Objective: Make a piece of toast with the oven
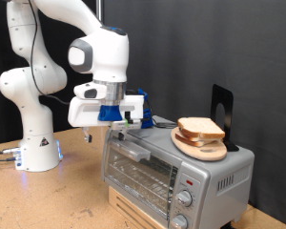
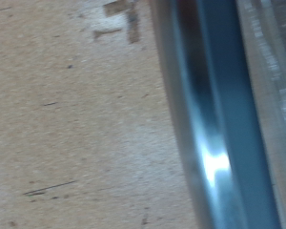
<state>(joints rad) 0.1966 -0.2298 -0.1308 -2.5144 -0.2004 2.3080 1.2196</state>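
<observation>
The oven (image 1: pixel 215 172) stands on a wooden block at the exterior view's right, with its glass door (image 1: pixel 138 172) closed and its knobs (image 1: pixel 186 198) at the front. Two slices of toast (image 1: pixel 201 128) lie stacked on a round wooden plate (image 1: pixel 212 152) on top of the oven. My gripper (image 1: pixel 131 122) hangs just above the oven's top left corner, to the left of the toast and apart from it. Nothing shows between its fingers. The wrist view shows no fingers, only a blurred shiny metal edge of the oven (image 2: pixel 214 114) close up, beside the table (image 2: pixel 76 124).
A black upright stand (image 1: pixel 222 110) is behind the plate on the oven. The arm's white base (image 1: pixel 38 143) sits at the exterior view's left on the wooden table (image 1: pixel 48 200). A dark curtain closes the back.
</observation>
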